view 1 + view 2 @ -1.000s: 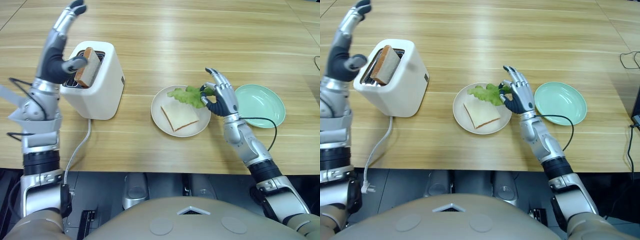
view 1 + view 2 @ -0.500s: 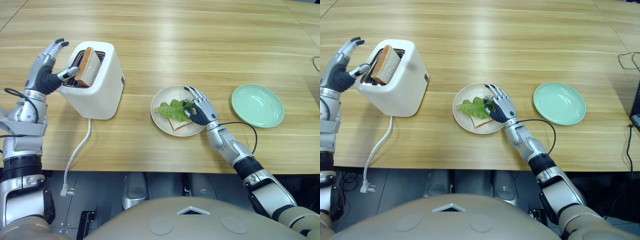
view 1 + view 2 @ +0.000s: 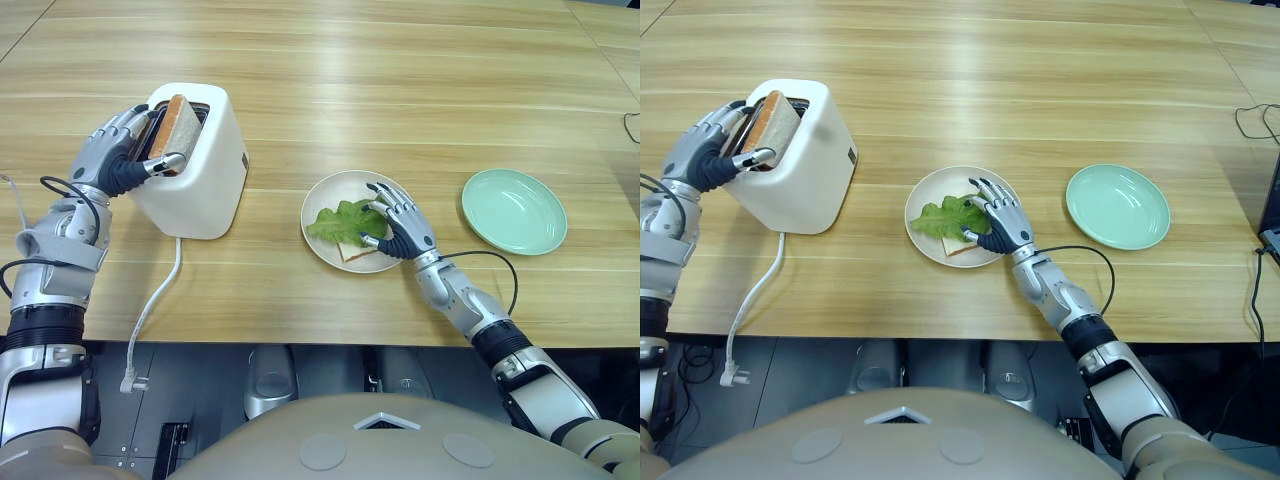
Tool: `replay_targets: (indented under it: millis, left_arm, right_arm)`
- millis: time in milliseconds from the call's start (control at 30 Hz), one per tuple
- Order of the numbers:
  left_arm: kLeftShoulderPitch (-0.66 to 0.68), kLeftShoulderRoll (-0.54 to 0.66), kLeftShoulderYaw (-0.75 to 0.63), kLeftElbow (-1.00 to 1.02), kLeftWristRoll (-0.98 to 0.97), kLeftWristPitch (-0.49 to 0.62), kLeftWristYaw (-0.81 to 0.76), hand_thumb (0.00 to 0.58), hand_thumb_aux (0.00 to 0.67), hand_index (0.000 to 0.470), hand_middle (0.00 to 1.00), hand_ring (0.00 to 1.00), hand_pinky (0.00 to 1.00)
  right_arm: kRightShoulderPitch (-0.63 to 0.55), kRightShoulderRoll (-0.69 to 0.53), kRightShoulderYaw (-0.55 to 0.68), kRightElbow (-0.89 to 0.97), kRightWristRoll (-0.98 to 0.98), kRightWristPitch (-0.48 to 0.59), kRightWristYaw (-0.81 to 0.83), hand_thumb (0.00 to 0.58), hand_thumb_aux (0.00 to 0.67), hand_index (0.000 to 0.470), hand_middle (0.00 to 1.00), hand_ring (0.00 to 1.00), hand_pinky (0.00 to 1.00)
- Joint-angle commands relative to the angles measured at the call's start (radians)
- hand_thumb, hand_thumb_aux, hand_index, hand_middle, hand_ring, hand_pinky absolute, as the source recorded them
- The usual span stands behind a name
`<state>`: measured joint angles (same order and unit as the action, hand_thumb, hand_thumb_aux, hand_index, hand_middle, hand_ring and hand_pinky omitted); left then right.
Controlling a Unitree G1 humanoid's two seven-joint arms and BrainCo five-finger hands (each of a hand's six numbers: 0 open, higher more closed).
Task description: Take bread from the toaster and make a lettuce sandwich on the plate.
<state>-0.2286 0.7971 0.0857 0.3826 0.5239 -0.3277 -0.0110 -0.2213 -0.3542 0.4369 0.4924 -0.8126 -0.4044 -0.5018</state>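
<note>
A white toaster stands at the left of the wooden table with a bread slice sticking up out of its slot. My left hand is at the toaster's left side, fingers behind the slice and thumb in front, not yet closed on it. On the white plate in the middle lies another bread slice, mostly covered by a green lettuce leaf. My right hand rests at the plate's right rim with fingers spread, its tips at the leaf's right edge.
An empty green plate sits to the right of the white one. The toaster's white cord runs over the table's front edge. A black cable loops by my right wrist.
My left hand came down from above the toaster and reached around the slice in the slot with its fingers still open. My right hand carried the lettuce leftward, laid it on the bread and spread its fingers.
</note>
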Motion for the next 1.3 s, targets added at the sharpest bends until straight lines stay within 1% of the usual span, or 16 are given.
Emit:
replay_targets:
  millis: [33,67,100,133,167,200,233,633,1000,1033,1067,1100,1133,1167,1200,1300]
  left_arm:
    - [0.002,0.003,-0.039,-0.003,0.004,-0.001,-0.022,0.000,0.000,0.000,0.00,0.00,0.00]
    - [0.003,0.002,-0.043,-0.008,0.002,-0.003,-0.026,0.212,0.137,0.094,0.00,0.00,0.00]
    - [0.003,0.001,-0.045,-0.011,0.000,-0.003,-0.027,0.371,0.268,0.184,0.00,0.00,0.00]
    - [0.003,0.001,-0.047,-0.013,-0.001,-0.003,-0.027,0.371,0.268,0.184,0.00,0.00,0.00]
    - [0.003,0.001,-0.048,-0.015,-0.004,-0.004,-0.028,0.554,0.528,0.363,0.00,0.00,0.00]
    - [0.005,0.001,-0.047,-0.021,-0.009,-0.007,-0.031,0.580,0.659,0.453,0.00,0.00,0.00]
    - [0.007,0.000,-0.047,-0.026,-0.015,-0.011,-0.033,0.580,0.670,0.460,0.00,0.00,0.00]
    - [-0.009,-0.053,0.018,-0.101,-0.160,-0.052,-0.030,0.580,0.670,0.460,0.00,0.00,0.00]
    - [-0.059,-0.132,0.100,-0.174,-0.247,-0.092,0.044,0.580,0.670,0.460,0.00,0.00,0.00]
    - [-0.063,-0.139,0.107,-0.179,-0.252,-0.094,0.050,0.580,0.670,0.460,0.07,0.07,0.07]
    - [-0.069,-0.146,0.113,-0.180,-0.259,-0.096,0.057,0.580,0.670,0.460,0.07,0.07,0.07]
    - [-0.073,-0.152,0.119,-0.179,-0.265,-0.097,0.061,0.580,0.670,0.460,0.25,0.25,0.25]
    - [-0.077,-0.156,0.123,-0.178,-0.271,-0.099,0.065,0.580,0.670,0.460,0.25,0.25,0.25]
    - [-0.081,-0.162,0.128,-0.175,-0.278,-0.101,0.068,0.580,0.670,0.460,0.55,0.55,0.55]
    - [-0.086,-0.168,0.132,-0.172,-0.287,-0.108,0.071,0.580,0.670,0.460,1.00,1.00,1.00]
    - [-0.099,-0.185,0.144,-0.171,-0.306,-0.121,0.076,0.580,0.670,0.460,1.00,1.00,1.00]
  right_arm:
    - [0.010,-0.008,-0.010,-0.027,0.015,-0.005,0.009,0.000,0.000,0.000,0.00,0.00,0.00]
    - [0.012,-0.008,-0.012,-0.031,0.015,-0.005,0.009,0.000,0.000,0.000,0.00,0.00,0.00]
    - [0.013,-0.009,-0.013,-0.035,0.015,-0.005,0.008,0.000,0.000,0.000,0.00,0.00,0.00]
    - [0.014,-0.009,-0.015,-0.038,0.016,-0.005,0.006,0.000,0.000,0.000,0.00,0.00,0.00]
    - [0.015,-0.010,-0.017,-0.040,0.017,-0.005,0.005,0.000,0.000,0.000,0.00,0.00,0.00]
    - [0.015,-0.011,-0.018,-0.042,0.017,-0.005,0.004,0.000,0.000,0.000,0.00,0.00,0.00]
    - [0.016,-0.011,-0.019,-0.043,0.018,-0.005,0.003,0.000,0.000,0.000,0.00,0.00,0.00]
    - [0.017,-0.011,-0.029,-0.029,0.020,-0.010,-0.002,0.000,0.000,0.000,0.00,0.00,0.00]
    - [0.023,-0.013,-0.039,-0.043,0.021,-0.009,-0.006,0.000,0.000,0.000,0.00,0.00,0.00]
    - [0.024,-0.013,-0.039,-0.043,0.021,-0.010,-0.006,0.000,0.000,0.000,0.00,0.00,0.00]
    - [0.024,-0.013,-0.040,-0.043,0.021,-0.010,-0.006,0.000,0.000,0.000,0.00,0.00,0.00]
    - [0.025,-0.013,-0.040,-0.043,0.021,-0.010,-0.006,0.000,0.000,0.000,0.00,0.00,0.00]
    - [0.025,-0.013,-0.041,-0.044,0.021,-0.010,-0.006,0.000,0.000,0.000,0.00,0.00,0.00]
    - [0.026,-0.013,-0.042,-0.044,0.022,-0.010,-0.006,0.000,0.000,0.000,0.00,0.00,0.00]
    - [0.027,-0.015,-0.043,-0.047,0.022,-0.010,-0.006,0.000,0.000,0.000,0.00,0.00,0.00]
    - [0.030,-0.017,-0.047,-0.053,0.025,-0.009,-0.007,0.000,0.000,0.000,0.00,0.00,0.00]
